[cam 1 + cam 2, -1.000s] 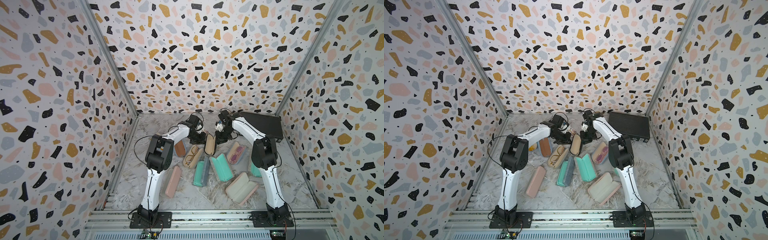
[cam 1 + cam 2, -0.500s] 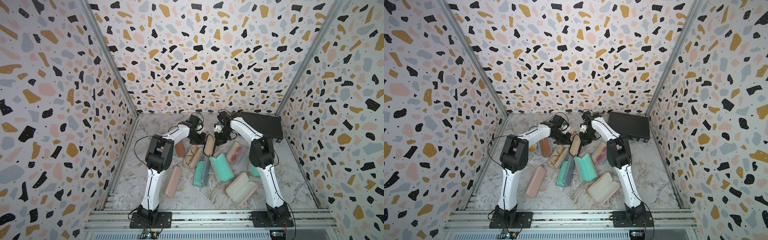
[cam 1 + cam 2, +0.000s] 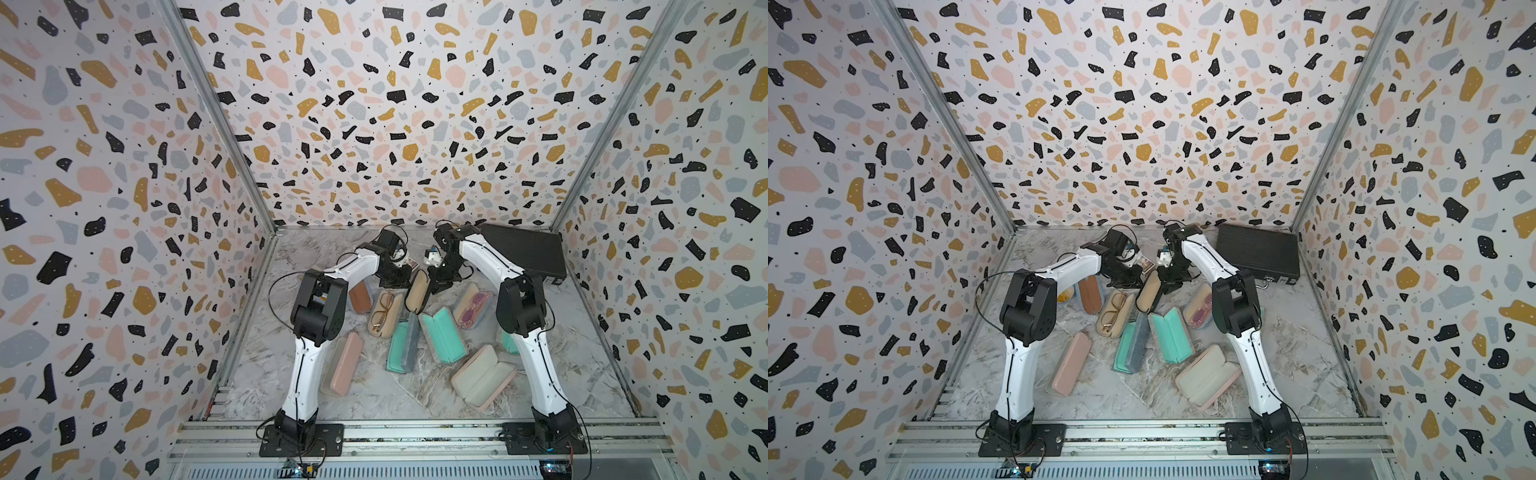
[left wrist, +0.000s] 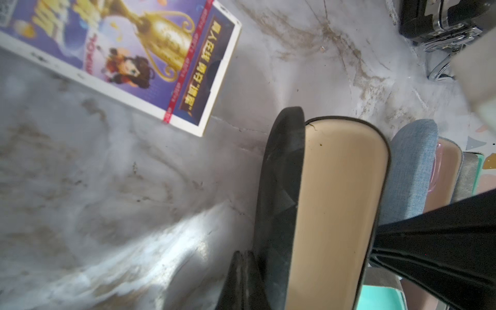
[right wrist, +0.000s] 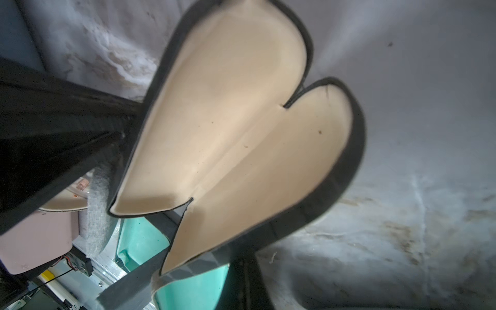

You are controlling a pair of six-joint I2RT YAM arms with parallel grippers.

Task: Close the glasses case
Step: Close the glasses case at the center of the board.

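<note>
The glasses case (image 3: 417,291) (image 3: 1149,291) is black outside and beige inside. It stands half open in a V on the marble floor between my two arms. My left gripper (image 4: 243,253) (image 3: 397,279) is shut and empty, its tip against the black outer shell of one half (image 4: 279,188). My right gripper (image 5: 243,261) (image 3: 436,283) is also shut and empty, its tip under the dark outer rim of the other half. The right wrist view shows both beige halves (image 5: 241,134). The left fingers (image 5: 53,120) press on the far half from outside.
Several other cases lie close by: a brown shut one (image 3: 359,297), a beige one holding glasses (image 3: 384,311), teal ones (image 3: 442,334), a blue one with pink glasses (image 3: 473,307), and pink ones (image 3: 343,368) (image 3: 482,378). A black box (image 3: 523,249) sits at the back right. A printed card (image 4: 128,59) lies on the floor.
The right arm has shifted slightly left toward the case. The case has turned a little, its near end swinging left, and the left arm stays about where it was.
</note>
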